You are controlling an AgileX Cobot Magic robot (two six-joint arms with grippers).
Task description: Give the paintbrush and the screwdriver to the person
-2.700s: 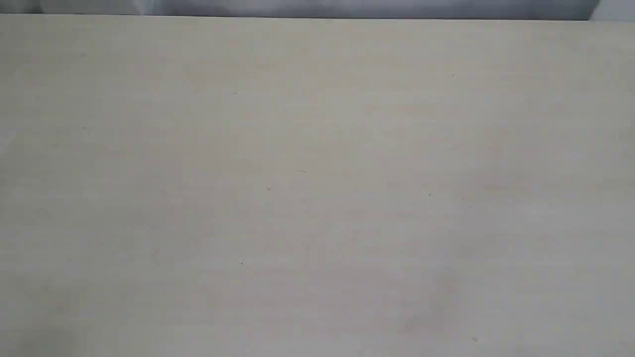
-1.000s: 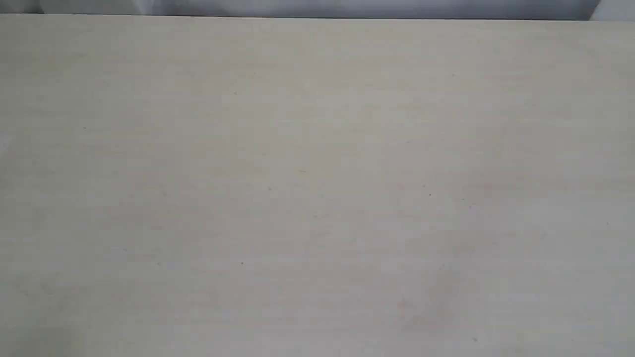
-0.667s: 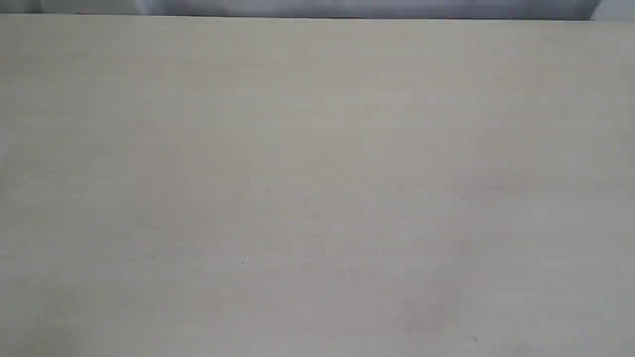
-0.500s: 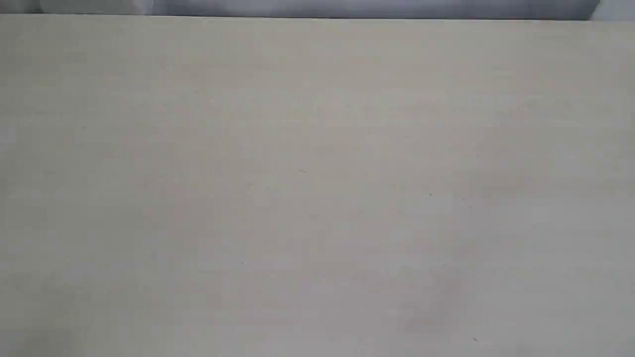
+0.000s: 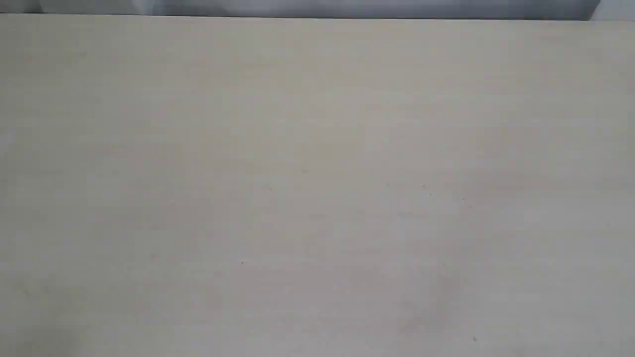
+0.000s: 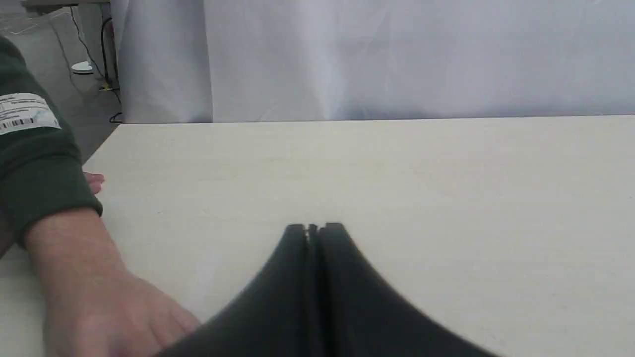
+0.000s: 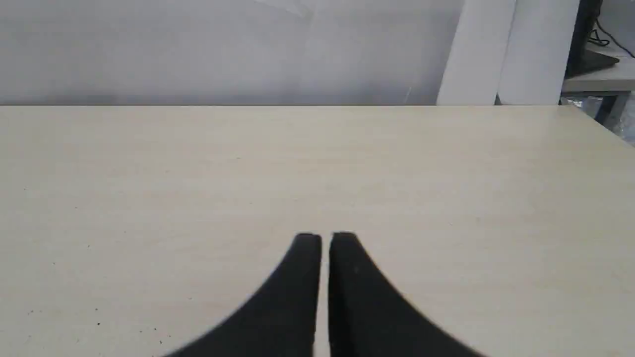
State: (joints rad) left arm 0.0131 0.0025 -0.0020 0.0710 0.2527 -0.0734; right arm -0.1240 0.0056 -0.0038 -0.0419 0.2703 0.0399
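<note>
Nothing has shifted on my exterior feed over the last few seconds: the desk [image 5: 317, 148] looks the same, and neither paintbrush nor screwdriver shows in any view. My left pincer [image 6: 314, 228] is pressed closed on nothing. My right pincer [image 7: 325, 237] shows only a sliver of gap and is also empty. The person's hand [image 6: 99, 307] rests on the desk near the left pincer. I judge both tools are either already handed over or not yet laid out.

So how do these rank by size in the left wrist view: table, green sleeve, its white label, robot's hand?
Table, robot's hand, green sleeve, white label. The hand sits nearest the camera, so its place over the sleeve is unsure.
</note>
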